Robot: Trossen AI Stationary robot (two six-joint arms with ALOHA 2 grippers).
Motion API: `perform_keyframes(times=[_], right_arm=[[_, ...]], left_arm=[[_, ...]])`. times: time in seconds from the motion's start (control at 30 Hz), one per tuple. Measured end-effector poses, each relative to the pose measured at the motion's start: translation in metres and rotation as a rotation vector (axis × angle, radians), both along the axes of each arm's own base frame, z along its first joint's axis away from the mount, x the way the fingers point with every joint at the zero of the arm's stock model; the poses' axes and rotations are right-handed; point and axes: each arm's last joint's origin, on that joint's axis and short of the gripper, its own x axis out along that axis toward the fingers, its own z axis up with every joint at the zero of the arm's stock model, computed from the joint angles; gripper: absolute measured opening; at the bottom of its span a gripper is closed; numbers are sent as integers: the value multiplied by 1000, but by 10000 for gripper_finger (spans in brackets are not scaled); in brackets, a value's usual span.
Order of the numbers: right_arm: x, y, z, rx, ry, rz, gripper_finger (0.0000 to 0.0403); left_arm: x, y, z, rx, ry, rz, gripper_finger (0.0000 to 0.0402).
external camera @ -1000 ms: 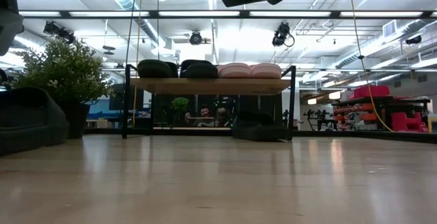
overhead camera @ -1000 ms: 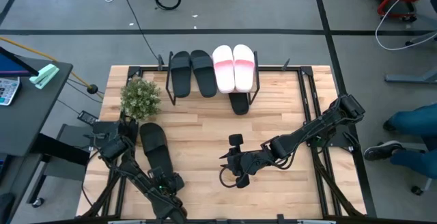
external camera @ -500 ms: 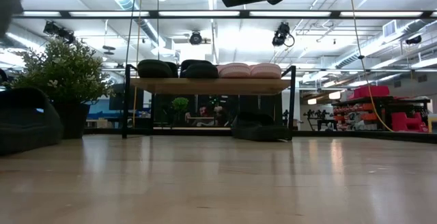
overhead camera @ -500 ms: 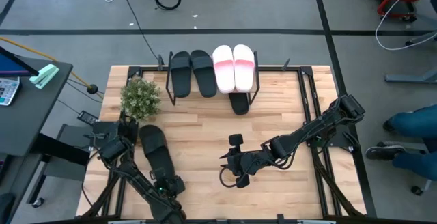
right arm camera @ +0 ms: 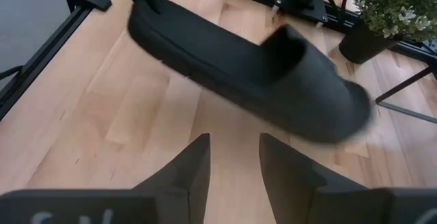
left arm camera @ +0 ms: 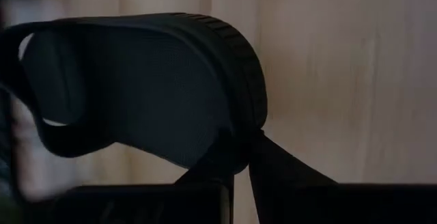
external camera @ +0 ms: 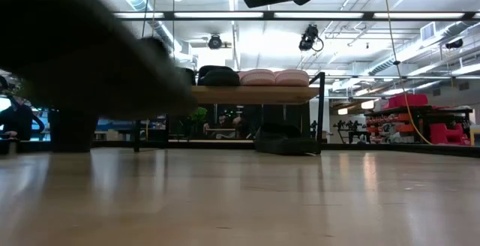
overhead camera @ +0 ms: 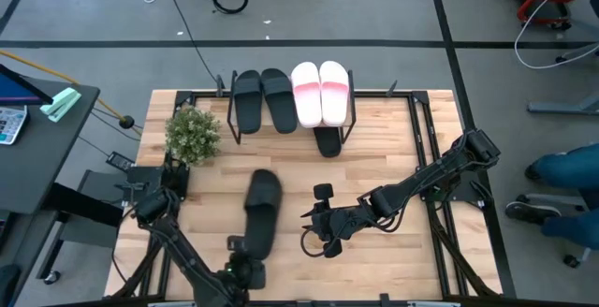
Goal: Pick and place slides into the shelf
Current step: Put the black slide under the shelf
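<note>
Carrying a black slide (overhead camera: 260,213) clear of the tabletop (overhead camera: 393,162), near the middle of its front edge: left gripper (overhead camera: 241,255) is clamped on the heel end, toe pointing toward the shelf (overhead camera: 348,127) at the back edge. Two black and two pink-and-white slides lie on the top board; another black one (overhead camera: 328,142) sits under it. Right gripper (overhead camera: 315,237) waits just beside, fingers parted, holding nothing. Transport step, by my reading. Next calls for carrying it back to the shelf's lower space without clipping the plant (overhead camera: 192,132).
</note>
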Motion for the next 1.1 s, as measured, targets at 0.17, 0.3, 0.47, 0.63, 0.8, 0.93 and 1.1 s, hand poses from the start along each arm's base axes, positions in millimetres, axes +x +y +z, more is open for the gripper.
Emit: perform_keyframes(times=[0.17, 0.3, 0.47, 0.63, 0.8, 0.93, 1.1], right_arm=[[0, 0, 0, 8, 0, -5, 132], [-1, 0, -2, 98, 17, -72, 132], [-8, 0, -9, 125, 105, -124, 132], [-19, 2, -17, 129, 203, -193, 132], [-35, -2, -26, 70, 309, -342, 124], [-51, -11, -33, 25, 450, -459, 118], [-66, -20, -36, -5, 552, -608, 112]], left_arm=[[14, 13, 1, 96, -1, -82, 26], [36, 40, -14, 122, 30, -10, 26], [62, 81, -38, 175, 68, 32, 25], [89, 121, -63, 191, 75, 17, 25], [108, 159, -85, 185, 70, 14, 25], [118, 184, -92, 192, 55, 48, 24], [125, 211, -93, 231, 90, 67, 24]])
